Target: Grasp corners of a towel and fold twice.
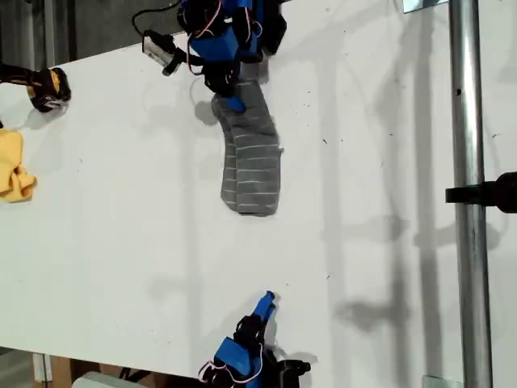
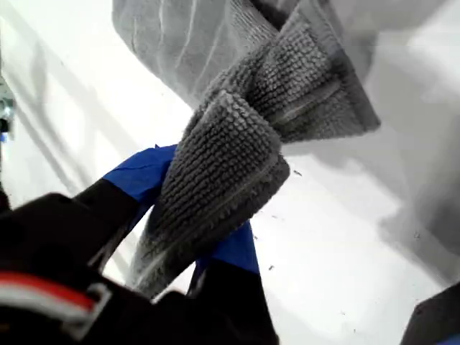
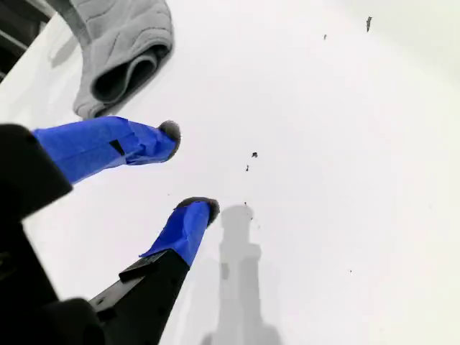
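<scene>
The grey striped towel (image 1: 252, 166) lies folded into a narrow strip on the white table (image 1: 121, 202), running from the far arm toward the middle. My first gripper (image 1: 232, 101) at the top of the exterior view is shut on the towel's far end; the first wrist view shows a thick grey fold (image 2: 230, 180) pinched between its blue fingers (image 2: 140, 176). My second gripper (image 1: 268, 301) sits at the table's near edge, open, with nothing between its blue fingertips (image 3: 190, 215). The towel's rolled near end (image 3: 122, 50) lies well beyond it. The corners are hidden in the folds.
A small yellow cloth (image 1: 14, 166) lies at the exterior view's left edge, with a yellow-and-black object (image 1: 47, 87) behind it. A metal pole (image 1: 468, 194) runs down the exterior view's right side with a black clamp (image 1: 489, 194) on it.
</scene>
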